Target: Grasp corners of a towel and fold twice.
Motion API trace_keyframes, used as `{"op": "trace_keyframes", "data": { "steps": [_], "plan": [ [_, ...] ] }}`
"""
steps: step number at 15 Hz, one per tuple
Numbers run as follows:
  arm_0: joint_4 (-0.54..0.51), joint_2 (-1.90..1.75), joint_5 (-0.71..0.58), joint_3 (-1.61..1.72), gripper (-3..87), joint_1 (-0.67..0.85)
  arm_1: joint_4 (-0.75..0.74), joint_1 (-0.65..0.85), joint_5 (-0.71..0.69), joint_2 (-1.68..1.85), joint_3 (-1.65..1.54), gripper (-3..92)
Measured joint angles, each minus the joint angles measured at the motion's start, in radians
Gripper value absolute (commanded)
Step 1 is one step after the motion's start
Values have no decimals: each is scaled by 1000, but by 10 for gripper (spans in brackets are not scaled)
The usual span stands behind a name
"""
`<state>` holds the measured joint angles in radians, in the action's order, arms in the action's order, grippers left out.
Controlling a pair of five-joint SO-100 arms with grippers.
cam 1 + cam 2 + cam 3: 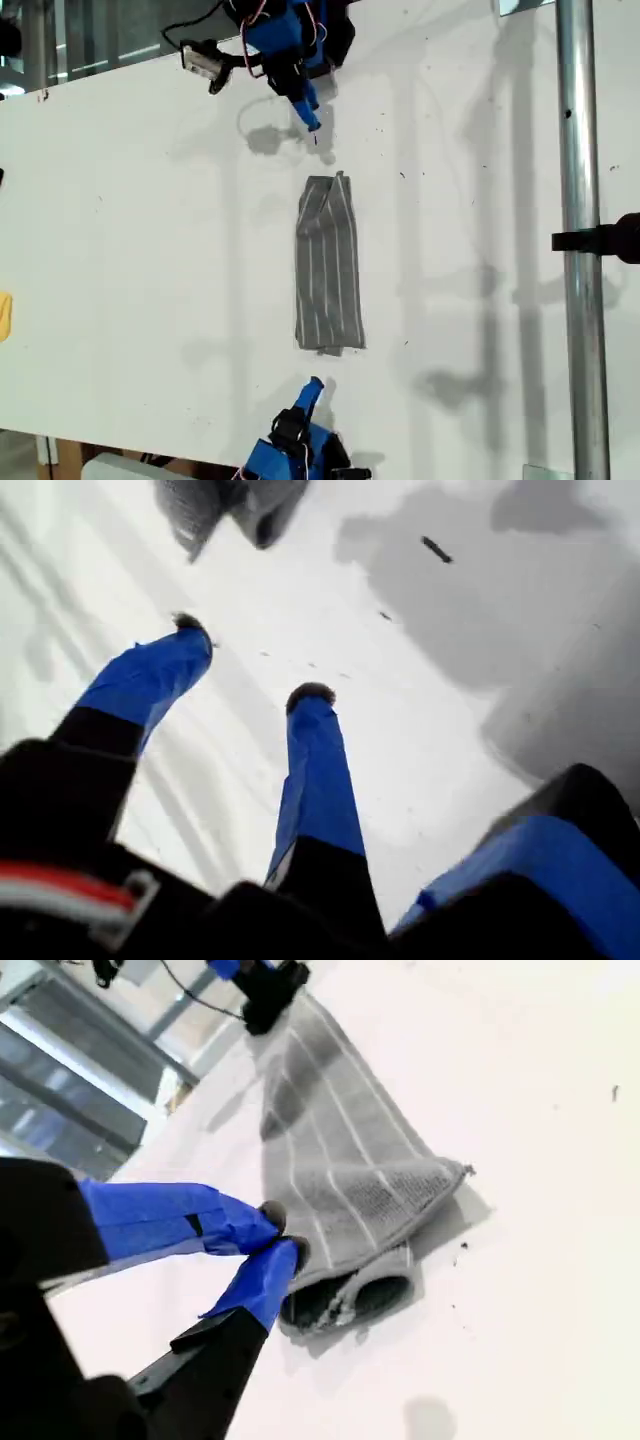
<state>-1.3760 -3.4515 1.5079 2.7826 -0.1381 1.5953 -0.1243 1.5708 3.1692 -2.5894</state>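
The towel (328, 265) lies folded into a narrow grey strip on the white table (150, 250), close to the middle of the exterior view, its long axis running from 12 o'clock to 6 o'clock. Its thin white stripes run along the length. The 12 o'clock end is rumpled, with a fold lapped over it; the 6 o'clock end is squarer, with a small dark bit sticking out beneath.

My first gripper (312, 122) hangs at 12 o'clock of the towel, apart from it, pointing towards that rumpled end. In its own wrist view the two blue fingers (320, 770) stand spread with bare table between them — released, holding nothing — and the towel (230, 505) shows only as a grey lump ahead of the tips.

My second gripper (315, 385) sits at 6 o'clock of the towel, near its end, with a strip of table between them in the exterior view. In its wrist view the fingertips (270, 1216) are drawn together, clenched on nothing that I can see, just beside the towel (340, 1150), whose near end curls open in a loop; one of the corners (462, 1170) sticks up off the table.

A metal pole (580, 250) stands at 3 o'clock of the towel, well apart.
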Motion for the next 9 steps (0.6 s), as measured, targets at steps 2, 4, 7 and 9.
{"op": "trace_keyframes", "data": {
  "steps": [2, 4, 7, 9],
  "plan": [
    [18, -20, 61, 104, -26, -46, -17, -31, 61, 44, -66, 232],
    [37, -20, 127, 186, -26, -66, -34, -18, 101, 115, -144, 256],
    [51, -20, 158, 233, -26, -77, -190, 8, 60, 123, -255, 275],
    [51, -20, 158, 233, -26, -78, -287, 12, 49, 89, -290, 279]
  ]
}}
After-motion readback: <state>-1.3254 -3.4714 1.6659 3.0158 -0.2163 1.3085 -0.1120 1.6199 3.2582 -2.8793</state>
